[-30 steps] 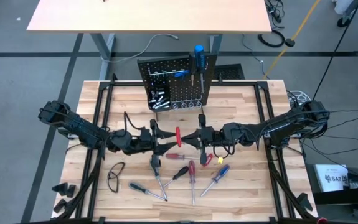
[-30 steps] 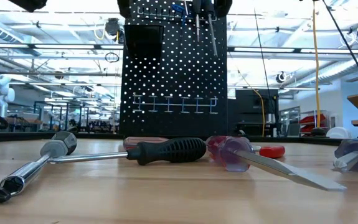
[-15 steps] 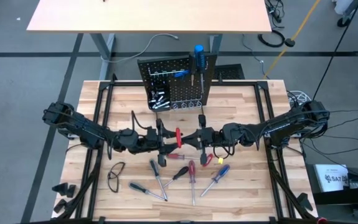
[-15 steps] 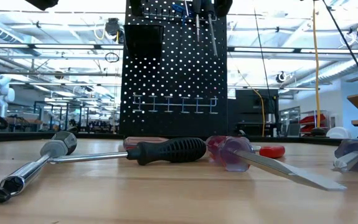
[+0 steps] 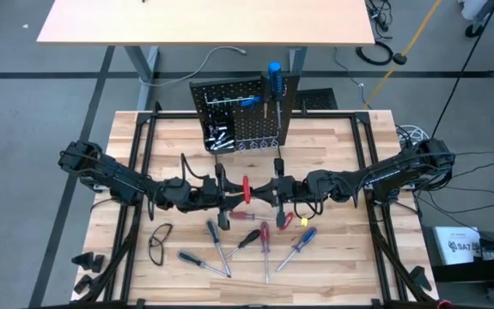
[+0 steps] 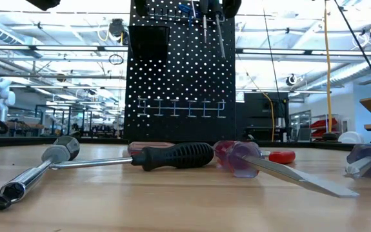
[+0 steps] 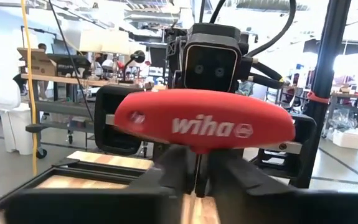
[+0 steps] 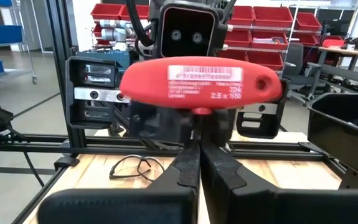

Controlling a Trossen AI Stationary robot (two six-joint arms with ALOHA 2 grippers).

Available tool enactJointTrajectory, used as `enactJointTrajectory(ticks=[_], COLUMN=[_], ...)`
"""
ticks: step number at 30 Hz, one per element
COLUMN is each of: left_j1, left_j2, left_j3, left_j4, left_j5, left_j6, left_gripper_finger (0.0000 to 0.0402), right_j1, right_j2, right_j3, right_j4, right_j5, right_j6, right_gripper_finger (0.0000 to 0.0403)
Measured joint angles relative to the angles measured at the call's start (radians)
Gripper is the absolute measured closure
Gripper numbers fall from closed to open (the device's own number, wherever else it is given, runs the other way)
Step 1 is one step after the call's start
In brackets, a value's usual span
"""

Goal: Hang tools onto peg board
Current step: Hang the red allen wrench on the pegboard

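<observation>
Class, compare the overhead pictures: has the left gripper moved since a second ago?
Yes. The left gripper has slid right, toward the red T-handled tool in the right gripper, judged against the peg board.

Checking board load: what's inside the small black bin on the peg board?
High view shows silvery metal pieces in the bin on the peg board. Anything beneath them is covered; the low view shows only the bin's outside.

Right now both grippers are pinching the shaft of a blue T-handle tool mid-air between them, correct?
Not blue. The T-handle tool is red, as both wrist views show. Only the right gripper pinches its shaft mid-air; the left gripper is still closing around it.
</observation>
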Motion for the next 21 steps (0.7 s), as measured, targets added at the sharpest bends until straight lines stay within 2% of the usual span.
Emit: enactJointTrajectory(ticks=[1,3,9,16,21], left_j1=[0.000,0.000,0.000,-0.003,-0.031], left_j2=[-0.001,-0.002,-0.002,-0.015,-0.071], left_j3=[0.000,0.000,-0.002,-0.002,0.002], left_j4=[-0.002,-0.002,-0.011,-0.038,-0.068], left_j5=[-0.001,-0.002,-0.004,-0.060,-0.176], left_j6=[0.006,0.023,0.029,0.057,0.100], left_gripper_finger=[0.0367,0.0388,0.0396,0.0400,0.0401], right_j1=[0.000,0.000,0.001,0.009,0.009], right_j2=[0.000,0.000,-0.003,-0.021,-0.095], right_j3=[0.000,0.000,0.001,0.002,-0.002], right_j4=[-0.002,-0.002,-0.056,-0.107,-0.330], right_j5=[-0.001,-0.001,-0.009,0.029,0.125], right_j6=[0.001,0.001,-0.033,-0.055,0.004], right_gripper_finger=[0.0402,0.0402,0.0397,0.0338,0.0297])
